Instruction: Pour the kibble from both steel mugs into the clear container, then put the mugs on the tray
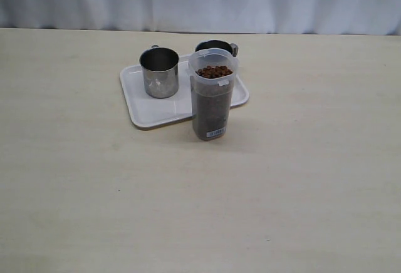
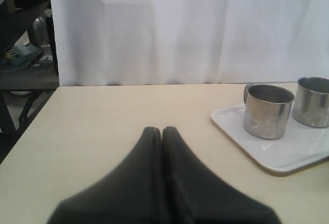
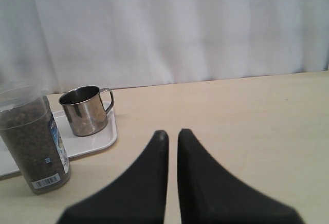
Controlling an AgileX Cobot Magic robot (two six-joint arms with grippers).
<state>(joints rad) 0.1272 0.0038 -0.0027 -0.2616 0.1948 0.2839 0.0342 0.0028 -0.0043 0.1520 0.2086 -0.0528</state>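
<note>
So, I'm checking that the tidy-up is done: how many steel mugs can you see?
2. The left mug stands on the tray in plain view. The right mug is on the tray too, partly hidden behind the container.

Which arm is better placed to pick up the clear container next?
Right, probably. Its wrist view shows the clear container nearby, beside the tray; the left wrist view shows only the steel mugs on the tray. The left end effector and right end effector are shut, holding nothing.
</note>
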